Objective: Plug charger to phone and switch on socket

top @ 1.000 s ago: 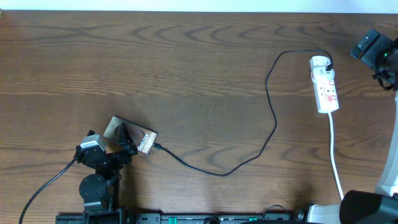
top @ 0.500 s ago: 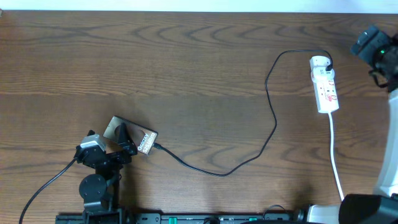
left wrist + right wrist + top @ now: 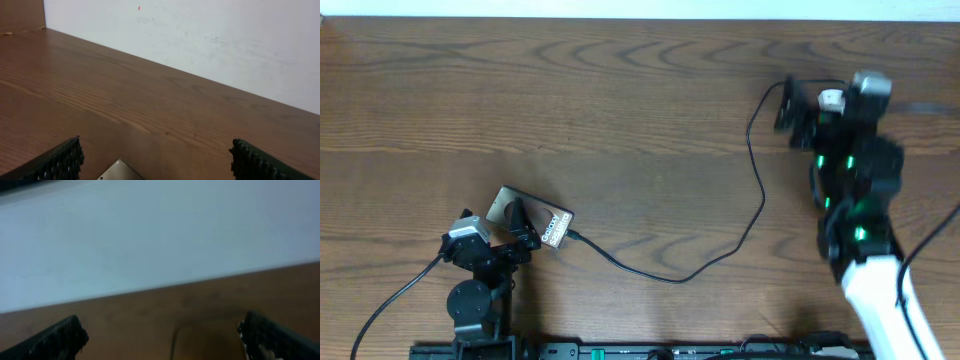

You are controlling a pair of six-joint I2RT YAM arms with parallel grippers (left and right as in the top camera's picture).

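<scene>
Two grippers spread | left gripper [image 3: 157, 162] fingers wide apart above phone [image 3: 552, 226], near bottom left | right gripper [image 3: 162, 340] wide apart, view blurred | socket [image 3: 832, 99] mostly hidden under right arm [image 3: 860, 185], far right | charger [image 3: 758, 190] tip touches phone edge, plugged or not unclear

You are seeing the right arm [image 3: 850, 170] showing as a blur overhead and covering nearly all of the socket [image 3: 832, 99]; only its rounded end is peeking out. The left gripper [image 3: 523, 228] is hiding part of the phone [image 3: 556, 227]. The charger [image 3: 761, 205] tip there is looking too small to judge. The right wrist view is blurring throughout, and both wrist views are cutting off the fingers [image 3: 60, 162].
</scene>
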